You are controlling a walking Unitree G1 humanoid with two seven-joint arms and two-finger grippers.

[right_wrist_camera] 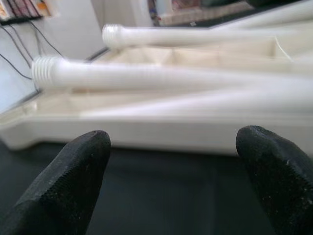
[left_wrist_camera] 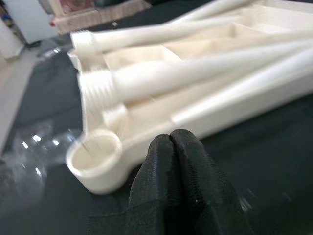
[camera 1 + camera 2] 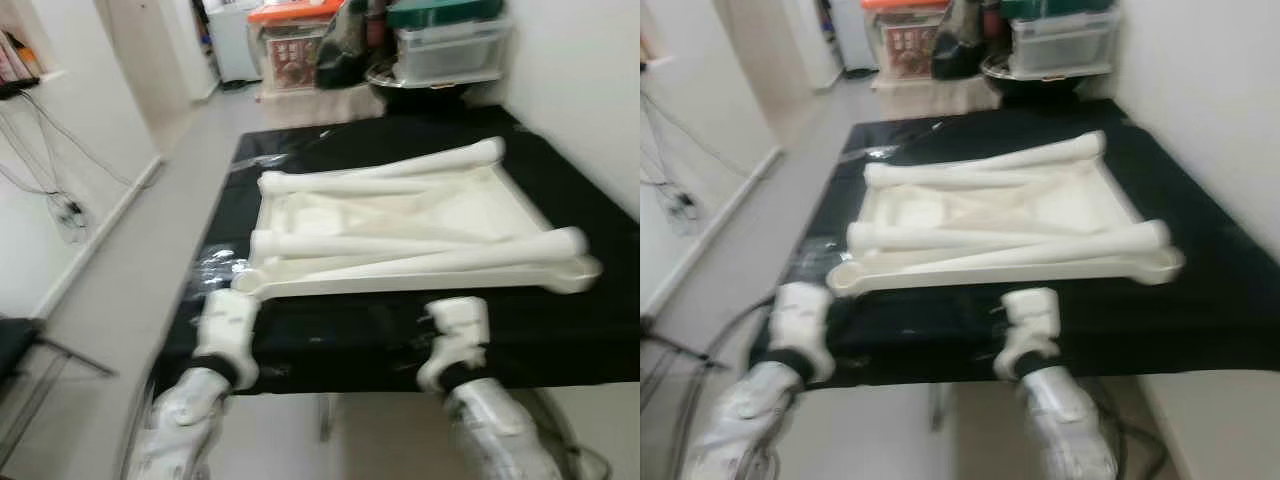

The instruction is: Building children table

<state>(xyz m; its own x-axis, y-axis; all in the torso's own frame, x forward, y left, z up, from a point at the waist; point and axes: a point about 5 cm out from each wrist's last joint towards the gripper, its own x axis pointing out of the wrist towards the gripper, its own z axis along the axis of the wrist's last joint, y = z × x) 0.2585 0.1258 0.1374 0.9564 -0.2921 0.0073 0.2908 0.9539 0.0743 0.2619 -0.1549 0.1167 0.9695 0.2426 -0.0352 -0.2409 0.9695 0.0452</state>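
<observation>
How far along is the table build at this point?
Barely started. The white tabletop lies upside down on the black mat, with the loose legs lying across it, none screwed into a corner socket. Nothing is in hand: the left gripper is shut and empty, the right gripper open, both short of the near edge. All leg fitting remains.

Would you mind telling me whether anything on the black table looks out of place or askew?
Nothing looks damaged or spilled. The white tabletop lies upside down on the black table with the loose legs piled across it at slightly different angles, unattached. Crumpled clear plastic wrap lies beside its near corner socket.
</observation>
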